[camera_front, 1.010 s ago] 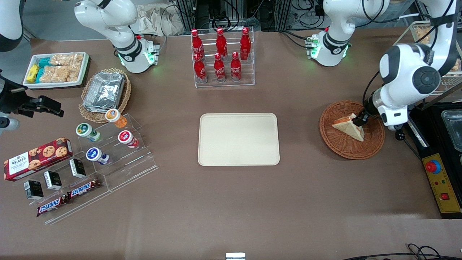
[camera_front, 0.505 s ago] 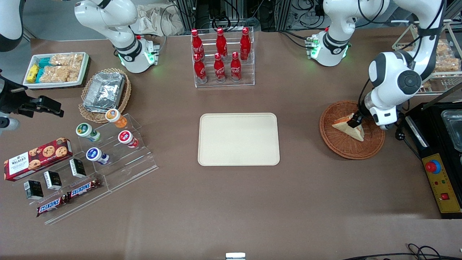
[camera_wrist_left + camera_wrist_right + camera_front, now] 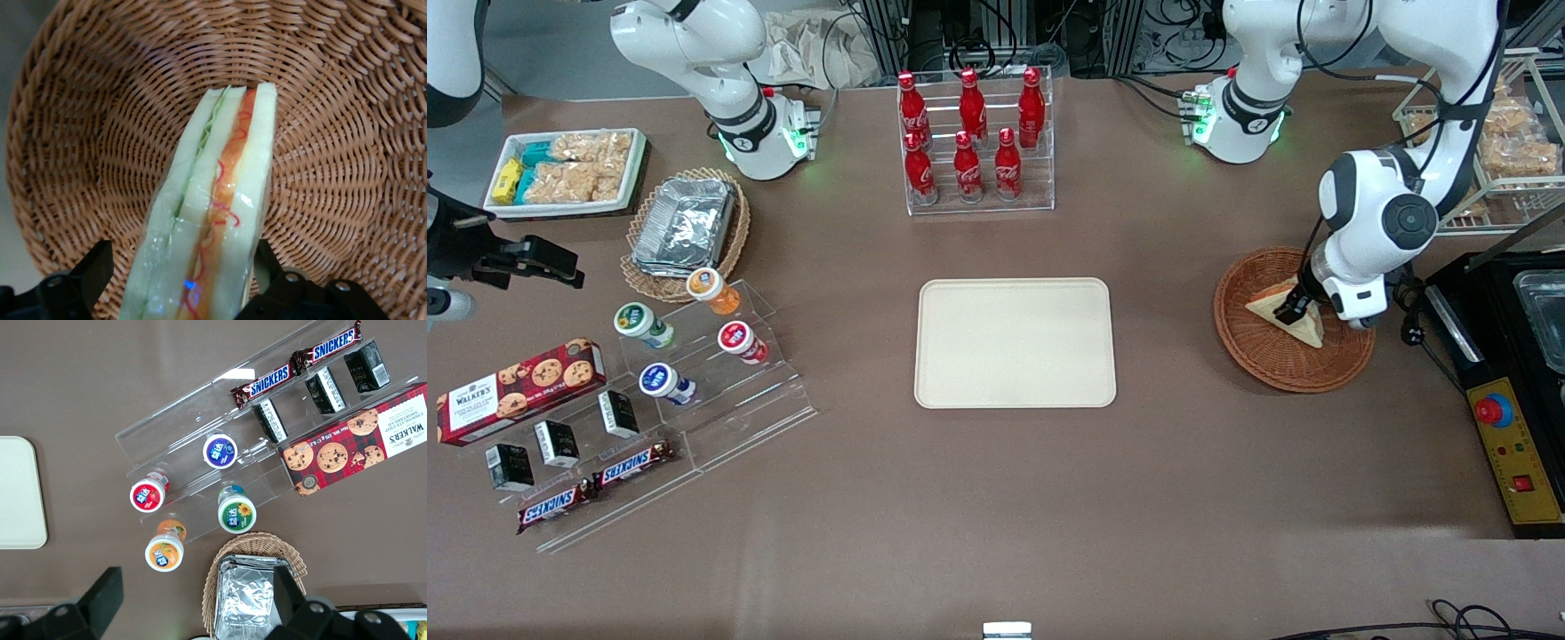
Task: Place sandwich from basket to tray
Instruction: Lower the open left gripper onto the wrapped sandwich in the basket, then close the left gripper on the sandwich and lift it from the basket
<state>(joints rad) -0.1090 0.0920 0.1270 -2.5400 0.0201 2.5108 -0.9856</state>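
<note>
Fingers (image 3: 93, 273) open astride sandwich (image 3: 213, 220), gripper (image 3: 180, 283) in basket (image 3: 333, 133)

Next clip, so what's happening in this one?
The left arm's gripper is down in the brown wicker basket, with an open finger on each side of the sandwich, which lies in the basket. Nothing is lifted yet. The beige tray sits in the middle of the table with nothing on it, off toward the parked arm's end from the basket.
</note>
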